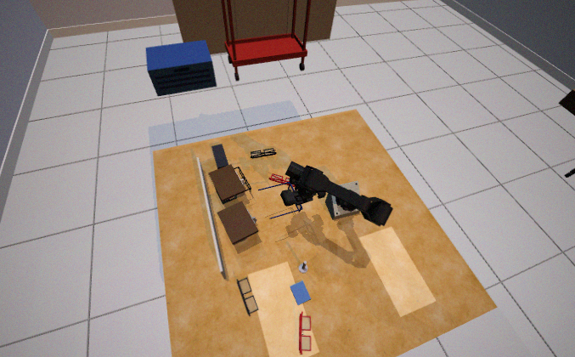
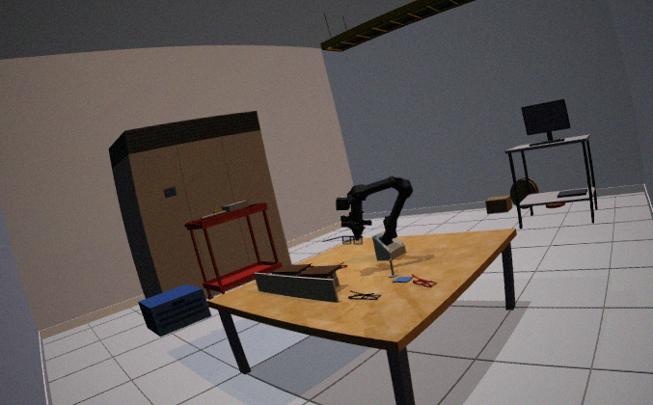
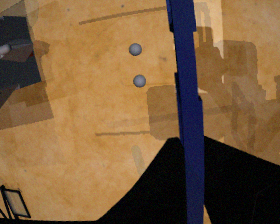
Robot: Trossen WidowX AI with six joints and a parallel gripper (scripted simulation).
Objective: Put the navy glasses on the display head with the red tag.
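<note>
My gripper (image 1: 296, 195) (image 2: 358, 236) (image 3: 184, 147) is shut on the navy glasses (image 1: 273, 186) (image 2: 347, 244) (image 3: 187, 100) at their front, above the table. Both temples stretch towards the heads and touch neither. The nearer display head (image 1: 237, 223) (image 2: 323, 271) (image 3: 13, 30) has a brown top and wears nothing; a small reddish patch shows at it in the wrist view. The other head (image 1: 227, 182) (image 2: 292, 269) wears black glasses. Which head bears the red tag is unclear in the top and exterior views. The fingertips are partly hidden behind the arm.
A pale panel (image 1: 209, 217) (image 2: 295, 289) stands behind the heads. Red glasses (image 1: 276, 178) lie beneath the arm, black glasses (image 1: 262, 153) beyond. Near the front are a small stand (image 1: 303, 267), a blue square (image 1: 300, 292), more black glasses (image 1: 247, 296) and more red glasses (image 1: 300, 332).
</note>
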